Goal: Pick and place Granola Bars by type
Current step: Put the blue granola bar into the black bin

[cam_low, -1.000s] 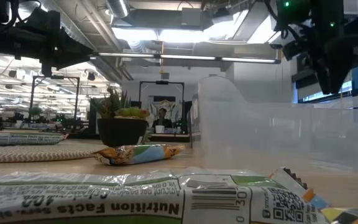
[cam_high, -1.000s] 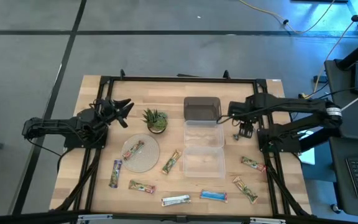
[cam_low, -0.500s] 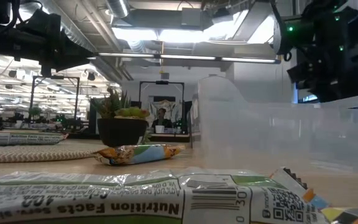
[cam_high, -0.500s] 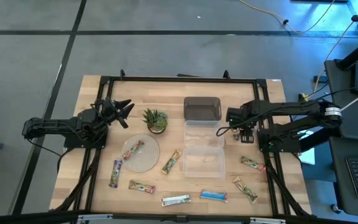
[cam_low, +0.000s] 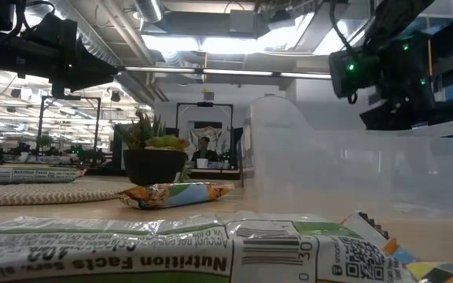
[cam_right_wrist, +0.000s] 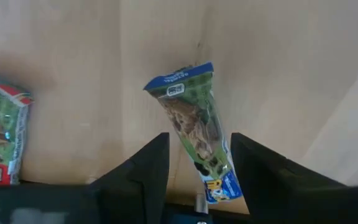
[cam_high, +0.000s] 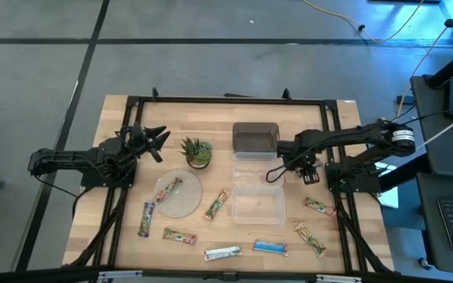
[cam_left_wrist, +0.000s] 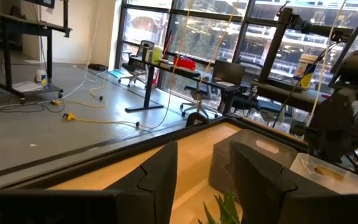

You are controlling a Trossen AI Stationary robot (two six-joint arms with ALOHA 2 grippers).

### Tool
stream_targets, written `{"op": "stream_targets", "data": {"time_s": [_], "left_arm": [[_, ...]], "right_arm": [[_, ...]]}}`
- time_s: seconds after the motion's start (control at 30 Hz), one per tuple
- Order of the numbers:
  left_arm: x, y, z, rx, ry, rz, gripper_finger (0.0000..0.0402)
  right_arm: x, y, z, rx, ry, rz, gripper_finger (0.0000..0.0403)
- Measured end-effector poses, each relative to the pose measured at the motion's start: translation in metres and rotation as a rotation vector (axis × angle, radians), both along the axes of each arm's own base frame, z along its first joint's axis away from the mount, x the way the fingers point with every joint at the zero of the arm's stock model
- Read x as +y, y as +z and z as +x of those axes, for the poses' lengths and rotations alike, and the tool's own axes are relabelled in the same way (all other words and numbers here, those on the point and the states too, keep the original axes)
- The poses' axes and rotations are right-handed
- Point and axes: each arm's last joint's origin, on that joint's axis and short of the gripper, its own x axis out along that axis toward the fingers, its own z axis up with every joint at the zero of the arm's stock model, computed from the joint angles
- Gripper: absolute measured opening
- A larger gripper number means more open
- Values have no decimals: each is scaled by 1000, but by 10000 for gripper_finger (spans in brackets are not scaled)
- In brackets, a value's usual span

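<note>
Right gripper [cam_right_wrist: 194,163] first: its fingers [cam_right_wrist: 138,167] stand apart, nothing between them, and beyond the gap a blue-ended granola bar [cam_right_wrist: 194,134] lies flat on the bench [cam_right_wrist: 73,74]. A green and red bar [cam_right_wrist: 2,134] sits at the left edge of that wrist view. From above, the right gripper [cam_high: 279,159] hangs just to the right of the upper clear tub [cam_high: 252,170], centre-right of the frame, its arm running off toward the right edge.

Left gripper [cam_left_wrist: 201,171] now: fingers [cam_left_wrist: 160,168] parted, empty, looking across at the dark bin [cam_left_wrist: 253,158]. In the high view the left gripper [cam_high: 157,138] hovers upper left of centre, just left of the potted plant [cam_high: 197,151], well apart from every bar.

Out to the bars. One lies on the round woven mat [cam_high: 189,201], namely a green bar [cam_high: 169,189]. Another bar [cam_high: 217,203] sits tilted between the mat and the lower clear tub [cam_high: 256,205]. A purple bar [cam_high: 146,218] is lower left, a green one [cam_high: 178,234] beside it. Along the bottom, a silver-white bar [cam_high: 222,252] and a blue bar [cam_high: 270,248] lie nearly end to end. Right of the tubs, two more green bars: one [cam_high: 320,207] near the frame rail, one [cam_high: 310,239] angled below it.

In the low view a bar [cam_low: 179,194] rests by the plant pot [cam_low: 154,165].
</note>
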Motion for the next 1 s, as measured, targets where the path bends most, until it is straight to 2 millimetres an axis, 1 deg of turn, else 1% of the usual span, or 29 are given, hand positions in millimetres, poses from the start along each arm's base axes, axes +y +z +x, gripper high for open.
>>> {"op": "stream_targets", "data": {"time_s": [0.3, 0.53, 0.83, 1.0], "left_arm": [[0, -2, 0, 20, 0, -1, 139], [0, -2, 0, 27, 0, -2, 139], [0, -2, 0, 27, 0, -2, 139], [0, -3, 0, 27, 0, -2, 139]], "right_arm": [[-1, -26, 7, 135, 72, 40, 160], [-2, -39, 12, 161, 73, 40, 144], [-1, -37, 11, 171, 70, 41, 97], [-1, -34, 9, 161, 68, 44, 83]]}}
